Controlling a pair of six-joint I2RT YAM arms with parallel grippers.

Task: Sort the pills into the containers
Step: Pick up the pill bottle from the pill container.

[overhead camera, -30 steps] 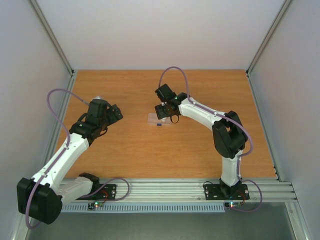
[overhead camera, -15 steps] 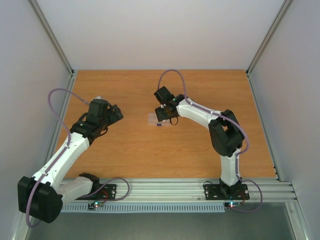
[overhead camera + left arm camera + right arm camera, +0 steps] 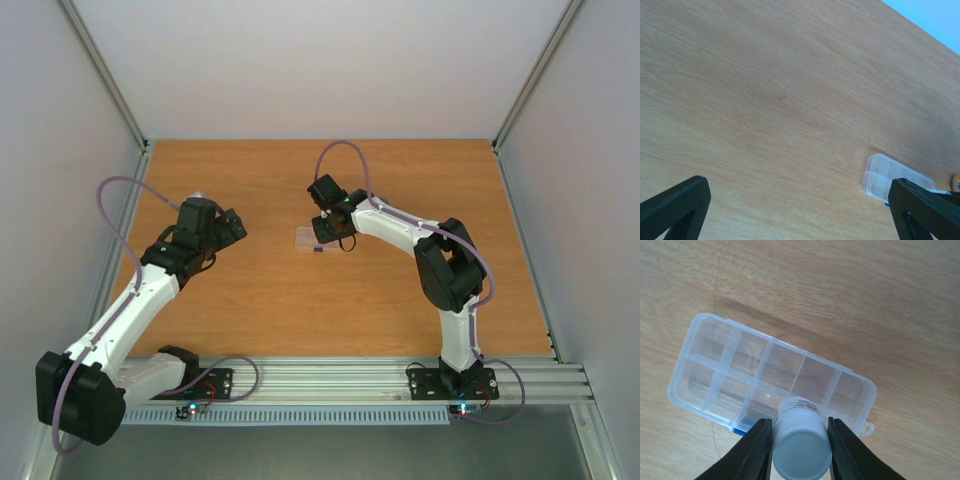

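Note:
The clear pill box (image 3: 308, 238) lies flat at the table's middle. In the right wrist view its cells (image 3: 780, 365) look empty. A small dark blue piece (image 3: 740, 429) sits at the box's near edge and shows as a speck in the top view (image 3: 318, 251). My right gripper (image 3: 328, 226) hovers over the box, shut on a small white bottle (image 3: 801, 450) whose round end faces the camera. My left gripper (image 3: 232, 228) is open and empty, well to the left of the box. The left wrist view shows the box (image 3: 885, 176) beyond its right finger (image 3: 920, 210).
Bare wooden table (image 3: 260, 300) all round the box. Grey walls stand at the left, right and back. An aluminium rail (image 3: 330, 375) with the arm bases runs along the near edge.
My right arm has moved slightly down over the pill box, still holding the bottle. The left arm has not moved.

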